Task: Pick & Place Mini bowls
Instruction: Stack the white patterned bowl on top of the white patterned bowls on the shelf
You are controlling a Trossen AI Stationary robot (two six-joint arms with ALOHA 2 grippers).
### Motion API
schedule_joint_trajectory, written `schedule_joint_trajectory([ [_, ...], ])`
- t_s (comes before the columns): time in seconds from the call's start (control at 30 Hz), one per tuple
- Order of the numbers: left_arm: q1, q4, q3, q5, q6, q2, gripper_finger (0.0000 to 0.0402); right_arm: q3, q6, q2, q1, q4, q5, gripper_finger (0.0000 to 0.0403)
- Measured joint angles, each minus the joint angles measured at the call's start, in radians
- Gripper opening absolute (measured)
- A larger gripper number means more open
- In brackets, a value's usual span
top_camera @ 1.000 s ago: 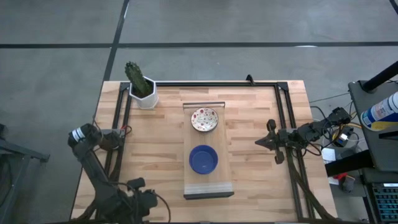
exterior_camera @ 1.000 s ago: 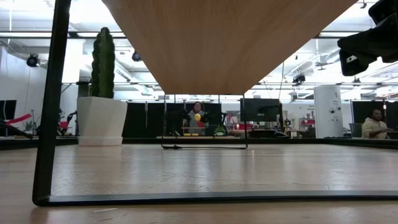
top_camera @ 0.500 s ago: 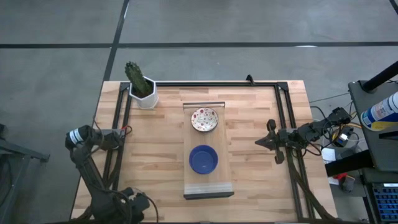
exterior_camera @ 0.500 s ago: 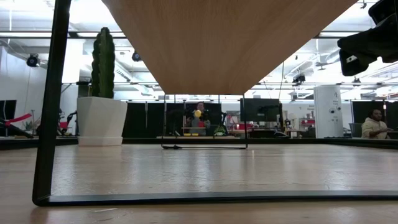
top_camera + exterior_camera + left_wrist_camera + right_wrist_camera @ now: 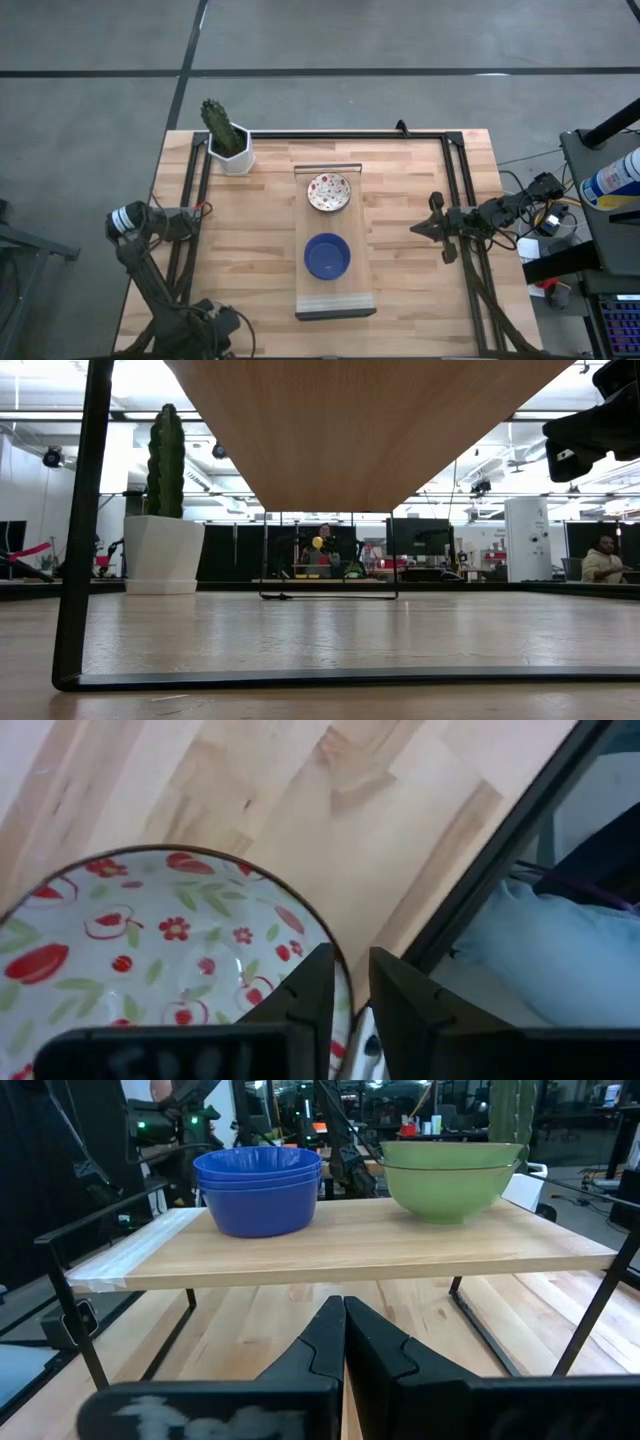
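A raised wooden shelf (image 5: 334, 290) in the middle of the table holds a stack of cobalt blue mini bowls (image 5: 327, 256) near its front and a cream red-patterned mini bowl (image 5: 329, 192) behind them. In the right wrist view the blue stack (image 5: 258, 1188) and pale green bowl outsides (image 5: 452, 1175) rest by their bases on the shelf. My left gripper (image 5: 355, 1005) is at the table's left rail (image 5: 187, 222), part open at another patterned mini bowl (image 5: 150, 950). My right gripper (image 5: 422, 229) is shut and empty, right of the shelf. My left gripper has the patterned bowl's rim (image 5: 338, 968) between its two fingers, one finger (image 5: 312, 988) on the inside of the bowl and the other (image 5: 402, 1002) outside. The bowl's open side faces the camera. Whether it rests on the table, I cannot tell.
A white pot with a green cactus (image 5: 228, 140) stands at the far left corner. A black metal frame (image 5: 330, 134) runs around the tabletop. Bare wood lies on both sides of the shelf. A person (image 5: 600, 560) sits in the room beyond.
My left arm has drawn back a little toward the table's left edge.
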Motion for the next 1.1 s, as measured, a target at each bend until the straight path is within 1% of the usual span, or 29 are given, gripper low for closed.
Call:
schedule_joint_trajectory([
  [0.17, 0.0, -0.003, -0.017, 0.002, 0.005, 0.0, 0.0069, 0.0, 0.0, 0.0, 0.0, 0.0, 0.0, 0.0008],
  [0.3, 0.001, -0.002, -0.02, 0.032, -0.008, 0.0, 0.0069, 0.0, 0.0, 0.0, 0.0, 0.0, 0.0, 0.0008],
  [0.43, 0.001, 0.012, -0.023, 0.037, -0.011, 0.0, 0.0069, 0.0, 0.0, 0.0, 0.0, 0.0, 0.0, 0.0009],
  [0.7, 0.003, 0.002, -0.065, 0.114, 0.01, 0.0, 0.0068, 0.0, 0.0, 0.0, 0.0, 0.0, 0.0, 0.0008],
  [0.8, 0.003, 0.003, -0.065, 0.116, 0.055, 0.0, 0.0059, 0.0, 0.0, 0.0, 0.0, 0.0, 0.0, 0.0009],
  [1.0, 0.008, -0.034, -0.06, 0.128, 0.109, -0.005, 0.0013, 0.0, 0.0, 0.0, 0.0, 0.0, 0.0, 0.0008],
  [1.1, 0.012, -0.063, -0.053, 0.129, 0.14, -0.005, 0.0012, 0.0, 0.0, 0.0, 0.0, 0.0, 0.0, 0.0008],
])
